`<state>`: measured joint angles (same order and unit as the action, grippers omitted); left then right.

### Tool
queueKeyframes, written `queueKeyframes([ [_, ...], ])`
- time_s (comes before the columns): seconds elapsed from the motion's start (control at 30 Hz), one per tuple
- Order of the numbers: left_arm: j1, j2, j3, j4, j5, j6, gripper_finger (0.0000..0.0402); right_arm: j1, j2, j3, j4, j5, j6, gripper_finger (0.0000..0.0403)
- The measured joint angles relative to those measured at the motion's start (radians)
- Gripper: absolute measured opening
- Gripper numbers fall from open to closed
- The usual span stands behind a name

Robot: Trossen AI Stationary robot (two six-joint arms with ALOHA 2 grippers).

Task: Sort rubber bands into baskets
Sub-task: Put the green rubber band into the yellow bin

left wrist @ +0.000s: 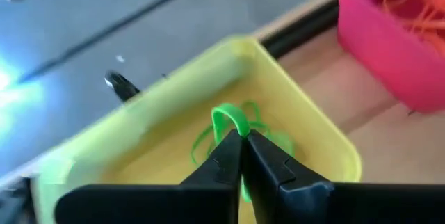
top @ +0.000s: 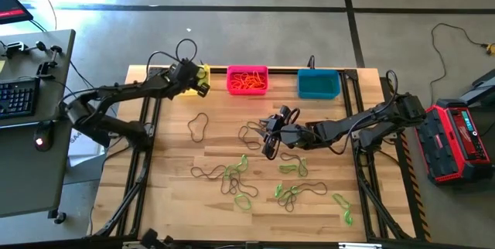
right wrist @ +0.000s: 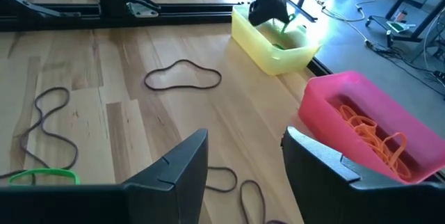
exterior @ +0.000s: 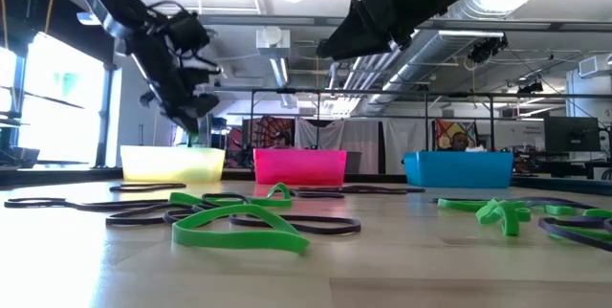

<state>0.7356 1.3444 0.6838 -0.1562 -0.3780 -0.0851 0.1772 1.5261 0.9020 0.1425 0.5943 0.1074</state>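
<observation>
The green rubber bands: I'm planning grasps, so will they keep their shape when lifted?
Probably not. The green rubber bands lie in loose, irregular curves, so they look floppy. One pinched by the left end effector droops into the yellow basket, suggesting it is light and limp.

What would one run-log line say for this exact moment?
left tool: shut on green rubber band, over yellow basket | right tool: open, above table centre | pink basket: orange bands

Light wooden table (top: 170,202) of joined planks. Along the far edge, in a row: yellow basket (top: 196,73), pink basket (top: 247,80), teal basket (top: 319,84). Scattered nearer: green rubber bands (top: 238,173) and dark rubber bands (top: 199,126), some overlapping.
</observation>
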Motion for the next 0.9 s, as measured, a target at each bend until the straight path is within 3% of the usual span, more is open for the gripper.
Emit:
queueKeyframes([
  [0.23, 0.065, 0.107, 0.000, 0.011, 0.026, 0.002, 0.0059, 0.000, 0.000, 0.000, -0.013, 0.000, 0.000, 0.0174],
  [0.43, 0.058, 0.130, 0.000, 0.096, 0.025, 0.057, 0.0106, -0.008, 0.000, 0.000, -0.073, -0.028, 0.028, 0.0174],
  [0.67, 0.006, 0.126, 0.000, 0.144, 0.081, 0.081, 0.0124, -0.062, 0.018, 0.000, -0.160, -0.326, 0.101, 0.0174],
  [0.9, -0.129, 0.118, 0.000, 0.217, 0.127, 0.082, 0.0122, -0.101, 0.156, 0.000, -0.090, -0.540, 0.018, 0.0174],
])
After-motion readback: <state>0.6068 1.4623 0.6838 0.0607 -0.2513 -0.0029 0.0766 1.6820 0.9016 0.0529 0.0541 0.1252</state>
